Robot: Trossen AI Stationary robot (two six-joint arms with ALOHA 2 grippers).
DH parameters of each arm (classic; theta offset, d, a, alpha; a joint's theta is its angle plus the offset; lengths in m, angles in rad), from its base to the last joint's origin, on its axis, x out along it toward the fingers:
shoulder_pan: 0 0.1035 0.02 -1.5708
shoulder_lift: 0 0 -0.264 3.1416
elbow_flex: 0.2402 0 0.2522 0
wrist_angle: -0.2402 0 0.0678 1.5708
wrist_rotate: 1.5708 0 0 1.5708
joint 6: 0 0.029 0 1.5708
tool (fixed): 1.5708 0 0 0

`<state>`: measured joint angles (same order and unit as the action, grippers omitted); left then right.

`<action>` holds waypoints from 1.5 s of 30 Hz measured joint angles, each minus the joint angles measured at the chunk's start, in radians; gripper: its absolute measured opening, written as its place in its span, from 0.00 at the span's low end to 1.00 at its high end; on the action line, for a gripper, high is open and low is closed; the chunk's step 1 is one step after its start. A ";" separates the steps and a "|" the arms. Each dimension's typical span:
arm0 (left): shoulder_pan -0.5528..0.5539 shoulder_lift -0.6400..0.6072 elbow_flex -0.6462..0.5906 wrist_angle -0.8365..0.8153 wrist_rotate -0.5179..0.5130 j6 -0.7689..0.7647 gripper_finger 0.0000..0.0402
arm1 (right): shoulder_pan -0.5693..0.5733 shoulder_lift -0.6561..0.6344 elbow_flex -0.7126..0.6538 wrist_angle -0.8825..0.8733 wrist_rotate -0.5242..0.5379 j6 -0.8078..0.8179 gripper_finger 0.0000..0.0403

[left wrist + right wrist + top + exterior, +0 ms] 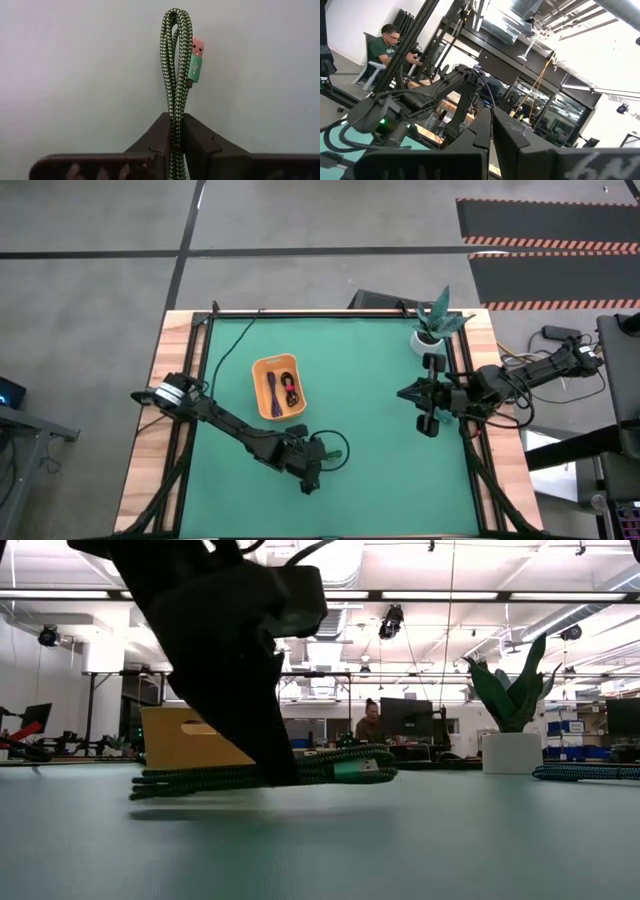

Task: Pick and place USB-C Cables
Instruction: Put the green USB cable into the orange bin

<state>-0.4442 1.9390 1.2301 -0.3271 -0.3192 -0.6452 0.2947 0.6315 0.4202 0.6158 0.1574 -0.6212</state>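
Left end effector (175, 142) is closed tightly on the green cable (176, 75), a folded bundle held just above the green surface (380, 470) a little front of its middle, close to the orange tray (262, 365) that already holds other cables (281, 389). I judge the cable light and soft, so gripping across the middle of the fold seems best. Right end effector (430, 393) waits with fingers together near the plant (438, 320); behind is an open workshop with a person (371, 720) at a monitor.

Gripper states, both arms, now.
Left gripper: closed on the green cable.
Right gripper: closed, holding nothing.
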 joint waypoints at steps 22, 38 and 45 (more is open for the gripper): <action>0.035 -0.419 0.028 -0.207 -0.444 -0.553 0.05 | 0.000 -0.003 0.000 -0.012 0.002 0.000 0.02; 0.210 -0.545 0.000 -0.313 -0.511 -0.764 0.05 | 0.000 -0.002 0.000 -0.015 0.002 0.000 0.02; 0.258 -0.543 -0.003 -0.433 -0.471 -0.886 0.05 | 0.000 -0.002 0.000 -0.016 0.028 -0.006 0.02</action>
<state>-0.1863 1.3960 1.2274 -0.7603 -0.7899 -1.5316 0.2943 0.6292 0.4206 0.5999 0.1859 -0.6270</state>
